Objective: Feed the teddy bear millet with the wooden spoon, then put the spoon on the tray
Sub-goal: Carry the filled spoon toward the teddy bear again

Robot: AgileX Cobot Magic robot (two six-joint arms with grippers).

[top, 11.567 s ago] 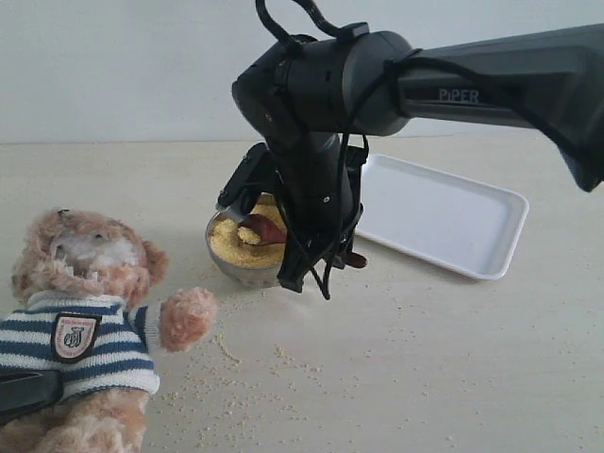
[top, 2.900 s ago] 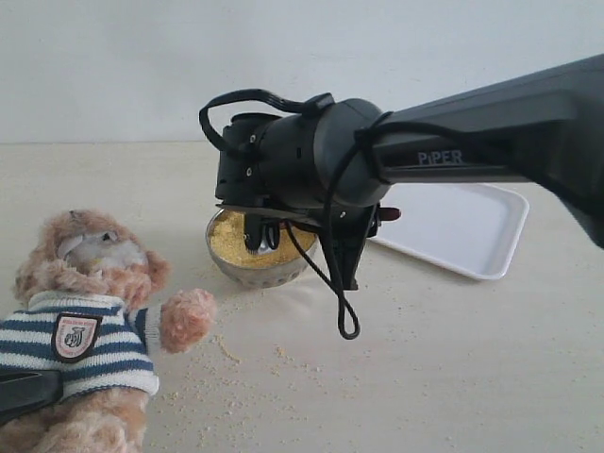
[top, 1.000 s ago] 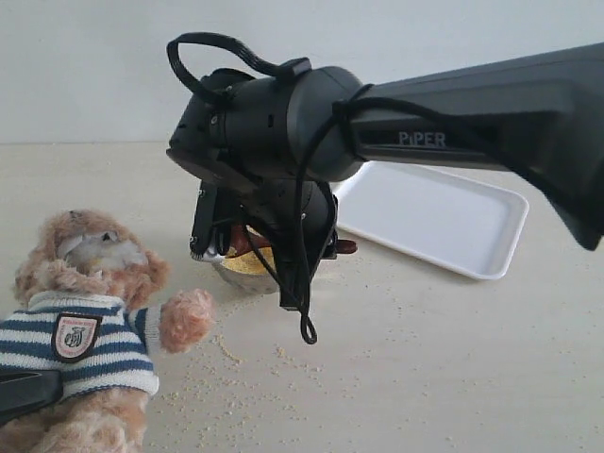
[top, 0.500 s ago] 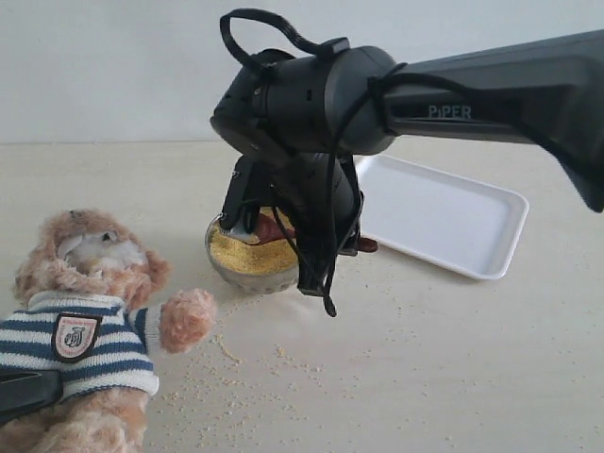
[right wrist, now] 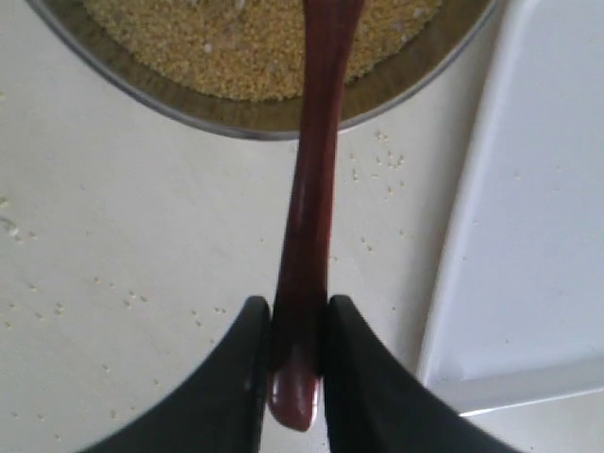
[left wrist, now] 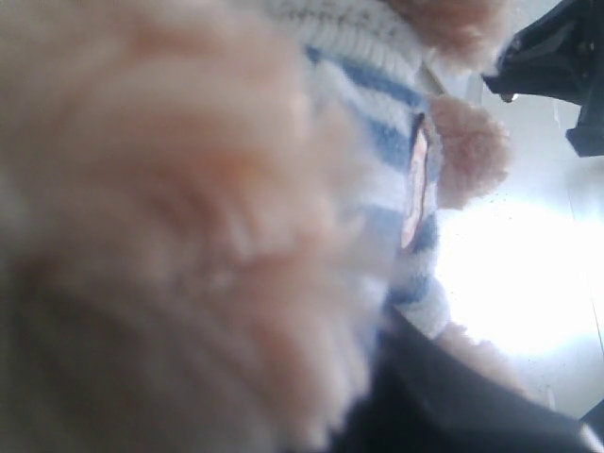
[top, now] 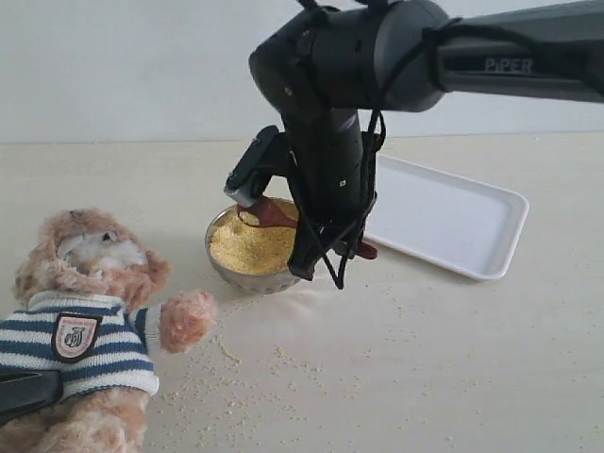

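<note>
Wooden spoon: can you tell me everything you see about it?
The wooden spoon is dark reddish-brown and glossy, with a slim straight handle and an oval scoop. Two black fingers of the right arm pinch it near the handle's end, whose tip pokes out behind them. The handle crosses the metal bowl's rim, and the scoop sits low over the millet.

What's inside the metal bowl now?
Yellow millet fills the metal bowl, with the scoop end of the wooden spoon over it. The right arm hides the bowl's right edge, and whether the scoop holds grains cannot be seen.
</note>
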